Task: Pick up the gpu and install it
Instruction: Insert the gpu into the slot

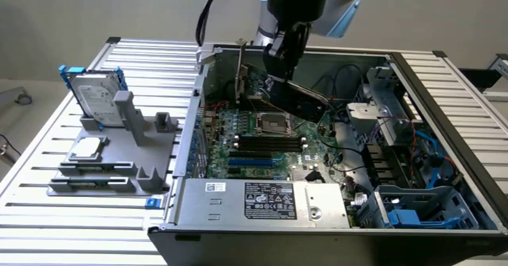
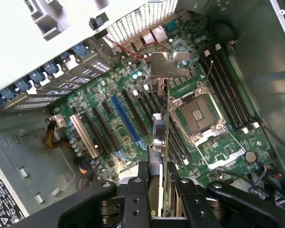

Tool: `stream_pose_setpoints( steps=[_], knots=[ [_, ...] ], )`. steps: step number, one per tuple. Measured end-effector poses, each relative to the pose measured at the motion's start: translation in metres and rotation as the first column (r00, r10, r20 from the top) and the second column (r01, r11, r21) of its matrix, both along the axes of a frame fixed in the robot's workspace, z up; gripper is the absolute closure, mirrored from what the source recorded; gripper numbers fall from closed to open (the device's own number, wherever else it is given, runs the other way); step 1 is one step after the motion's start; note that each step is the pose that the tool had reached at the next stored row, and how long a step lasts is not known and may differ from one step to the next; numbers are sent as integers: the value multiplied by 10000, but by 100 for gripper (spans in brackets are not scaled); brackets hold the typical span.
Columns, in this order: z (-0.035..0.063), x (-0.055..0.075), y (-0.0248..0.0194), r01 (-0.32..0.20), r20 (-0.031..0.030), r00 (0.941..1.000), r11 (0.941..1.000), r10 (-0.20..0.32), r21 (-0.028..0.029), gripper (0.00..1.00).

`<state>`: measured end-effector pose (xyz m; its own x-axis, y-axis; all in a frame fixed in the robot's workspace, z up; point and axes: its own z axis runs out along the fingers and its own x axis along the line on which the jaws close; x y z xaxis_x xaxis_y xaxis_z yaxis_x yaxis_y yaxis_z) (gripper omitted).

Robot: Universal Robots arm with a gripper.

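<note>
Slatted metal table point(image 1: 47, 218) with open computer case point(image 1: 184, 129): we are listing one card held inside.

At the upper centre of the exterior view the gripper point(image 1: 278, 75) is reaching down into the case, and its fingers point(image 2: 143, 190) are clamping the gpu point(image 2: 160, 137) from both sides. We are noting the card standing on edge over the motherboard point(image 1: 262, 144), its silvery bracket point(image 2: 168, 64) toward the case's vented rear wall, its board running between the CPU socket point(image 2: 197, 114) and the blue slot point(image 2: 126, 118); we cannot tell whether its lower edge is touching a slot. Toward the exterior view's left, a grey fixture point(image 1: 119, 177) is carrying a hard drive point(image 1: 97, 99) in a blue frame and a small square chip point(image 1: 87, 149).
</note>
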<state>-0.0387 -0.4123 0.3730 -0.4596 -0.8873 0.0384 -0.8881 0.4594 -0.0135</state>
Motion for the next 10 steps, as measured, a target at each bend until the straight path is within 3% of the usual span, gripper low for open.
stream_pose_setpoints(
  steps=[5,10],
  knots=[
    [-41,0,0,-904,0,9959,9959,904,0,74],
    [-88,0,0,-1794,0,9838,9838,1794,0,74]
  ],
)
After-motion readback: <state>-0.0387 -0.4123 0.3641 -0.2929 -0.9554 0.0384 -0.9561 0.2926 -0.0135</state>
